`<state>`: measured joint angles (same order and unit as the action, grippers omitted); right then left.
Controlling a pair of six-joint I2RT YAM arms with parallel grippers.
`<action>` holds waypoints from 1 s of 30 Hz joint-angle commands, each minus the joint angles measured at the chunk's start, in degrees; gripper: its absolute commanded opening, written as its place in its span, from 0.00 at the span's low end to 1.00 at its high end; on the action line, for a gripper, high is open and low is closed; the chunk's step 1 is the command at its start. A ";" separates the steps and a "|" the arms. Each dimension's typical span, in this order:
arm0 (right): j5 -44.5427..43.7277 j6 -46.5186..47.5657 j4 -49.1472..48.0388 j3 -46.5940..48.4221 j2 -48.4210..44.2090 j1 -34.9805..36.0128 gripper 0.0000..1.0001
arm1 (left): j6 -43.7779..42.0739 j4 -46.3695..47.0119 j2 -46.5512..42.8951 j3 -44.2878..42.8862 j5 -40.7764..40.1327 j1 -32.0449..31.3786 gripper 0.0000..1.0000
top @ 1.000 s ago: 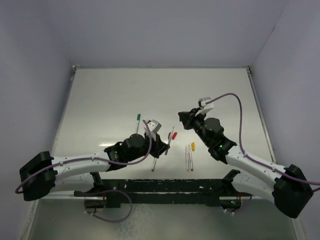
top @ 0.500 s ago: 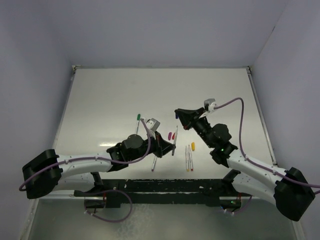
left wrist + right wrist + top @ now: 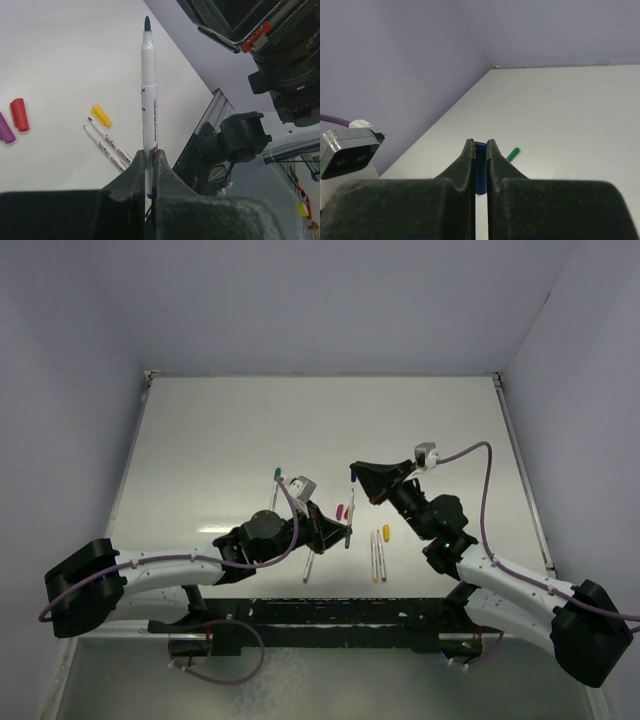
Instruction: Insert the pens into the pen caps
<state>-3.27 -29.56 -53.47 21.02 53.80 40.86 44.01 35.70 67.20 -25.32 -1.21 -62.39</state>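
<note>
My left gripper [image 3: 149,152] is shut on a white pen [image 3: 149,90], which stands out past the fingers with its dark blue tip bare. In the top view that pen [image 3: 349,515] points up the table at the blue pen cap [image 3: 352,473], its tip just short of the cap. My right gripper [image 3: 480,142] is shut on that blue cap [image 3: 480,167]. Red [image 3: 19,114], magenta [image 3: 4,134] and yellow [image 3: 101,114] caps lie loose on the table. Two bare pens [image 3: 107,145] lie beside the yellow cap.
A pen with a green cap [image 3: 275,478] lies left of the grippers. Another pen [image 3: 308,568] lies near the front edge under the left arm. The right arm's body [image 3: 270,40] fills the upper right of the left wrist view. A black rail [image 3: 330,610] runs along the front.
The right gripper has raised the blue cap, which is now just beyond the pen's tip. The left gripper has shifted right and turned the pen to point at the cap.
</note>
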 commanded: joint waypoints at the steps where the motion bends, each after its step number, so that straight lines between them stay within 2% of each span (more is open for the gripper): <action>1: 0.47 -2.08 -4.73 -0.38 -2.12 0.21 0.00 | 0.40 3.91 -0.25 0.40 -1.20 -0.14 0.00; 30: 1.07 -3.71 -5.06 -2.07 -1.74 0.26 0.00 | -0.67 4.59 1.26 -0.33 -1.25 -0.19 0.00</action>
<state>-3.20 -33.10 -55.02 19.20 51.55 40.86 43.92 36.36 68.60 -25.12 -2.20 -62.39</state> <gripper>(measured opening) 0.040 0.034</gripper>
